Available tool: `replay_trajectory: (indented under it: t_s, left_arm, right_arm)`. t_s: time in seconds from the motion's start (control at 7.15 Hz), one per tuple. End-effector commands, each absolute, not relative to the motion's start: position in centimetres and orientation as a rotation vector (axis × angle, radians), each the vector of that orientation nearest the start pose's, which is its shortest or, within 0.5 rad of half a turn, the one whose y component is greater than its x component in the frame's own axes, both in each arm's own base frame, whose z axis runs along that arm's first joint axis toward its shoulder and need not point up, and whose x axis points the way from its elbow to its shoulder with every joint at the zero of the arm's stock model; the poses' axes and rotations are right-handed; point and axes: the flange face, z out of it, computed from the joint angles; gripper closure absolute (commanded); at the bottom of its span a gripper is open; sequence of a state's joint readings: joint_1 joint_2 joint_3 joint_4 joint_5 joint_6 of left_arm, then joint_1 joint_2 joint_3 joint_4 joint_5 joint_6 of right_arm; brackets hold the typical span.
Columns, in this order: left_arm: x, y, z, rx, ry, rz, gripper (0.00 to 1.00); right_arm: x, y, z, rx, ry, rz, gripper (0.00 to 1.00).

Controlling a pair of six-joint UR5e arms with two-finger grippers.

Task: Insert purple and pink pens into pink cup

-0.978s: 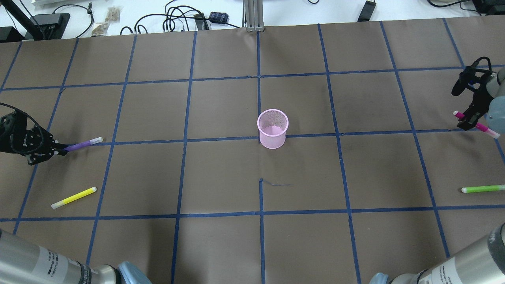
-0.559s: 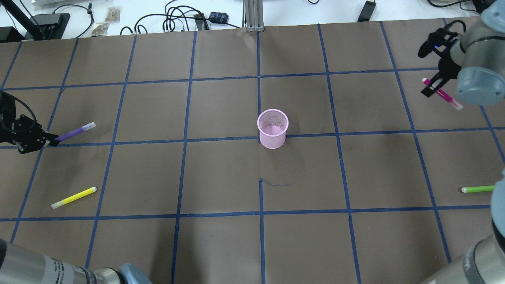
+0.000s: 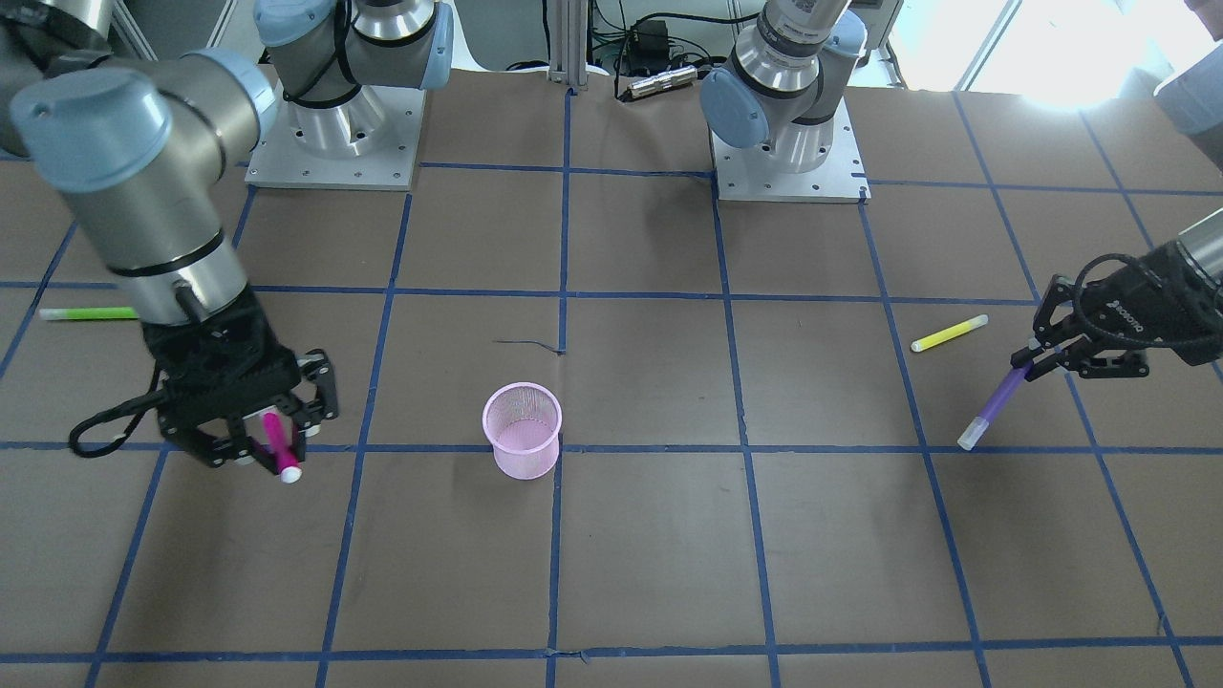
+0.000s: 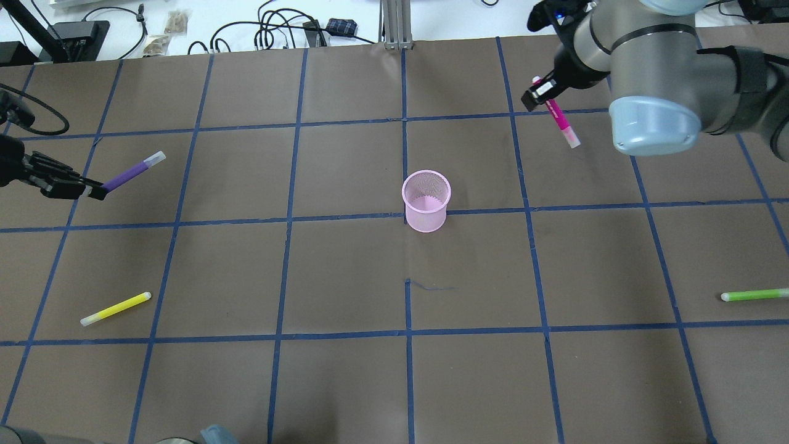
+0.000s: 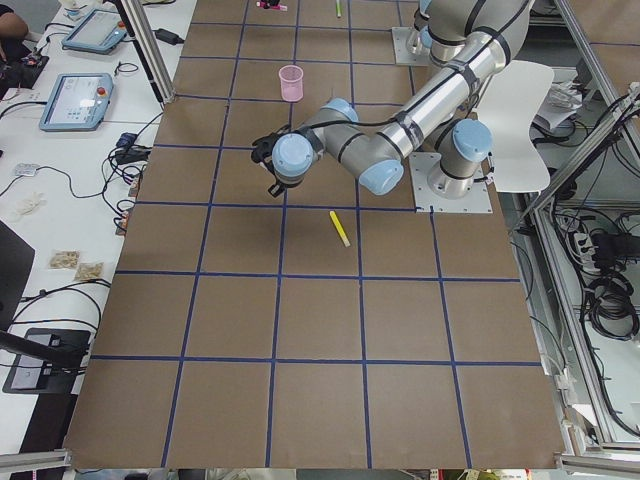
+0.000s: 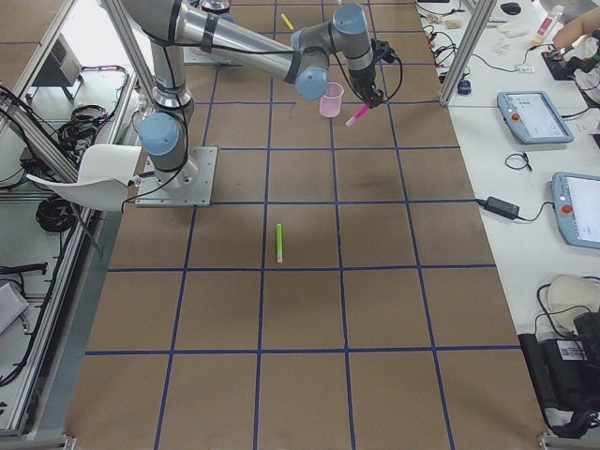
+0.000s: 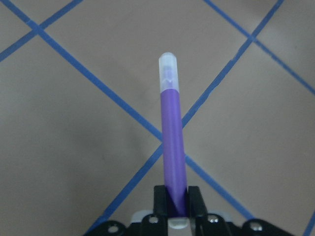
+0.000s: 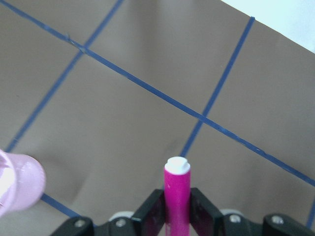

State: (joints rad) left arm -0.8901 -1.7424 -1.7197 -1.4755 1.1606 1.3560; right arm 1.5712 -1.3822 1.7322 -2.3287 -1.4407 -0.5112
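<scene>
The pink mesh cup stands upright at the table's middle; it also shows in the front view and at the left edge of the right wrist view. My left gripper is shut on the purple pen and holds it above the table far left of the cup; the pen points away from the jaws in the left wrist view. My right gripper is shut on the pink pen, held in the air to the far right of the cup.
A yellow pen lies at the near left. A green pen lies at the near right edge. Cables and boxes sit beyond the table's far edge. Blue tape lines grid the brown surface.
The right arm has swung the pink pen left and farther back, closer to the cup. The left gripper has carried the purple pen farther back and higher.
</scene>
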Motion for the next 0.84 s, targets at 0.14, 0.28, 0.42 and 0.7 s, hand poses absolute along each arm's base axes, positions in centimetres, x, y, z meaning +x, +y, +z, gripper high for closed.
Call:
replay_trajectory:
  t_s: [0.14, 0.28, 0.42, 0.7]
  left_arm:
    - [10.4, -51.6, 40.1, 0.517, 3.489, -0.290, 1.00]
    - [7.8, -51.5, 41.3, 0.268, 3.527, -0.238, 1.00]
    - [5.1, -51.3, 42.1, 0.030, 3.553, -0.157, 1.00]
    - [1.4, -50.6, 43.4, -0.438, 3.561, -0.015, 1.00]
  right_arm:
    - [28.7, -51.6, 42.3, -0.478, 2.743, -0.935, 1.00]
    - [30.0, -50.9, 41.7, -0.425, 2.713, -0.968, 1.00]
    - [29.9, -50.3, 41.1, -0.414, 2.664, -1.079, 1.00]
    - [28.6, -46.3, 36.4, -0.428, 2.552, -1.294, 1.00]
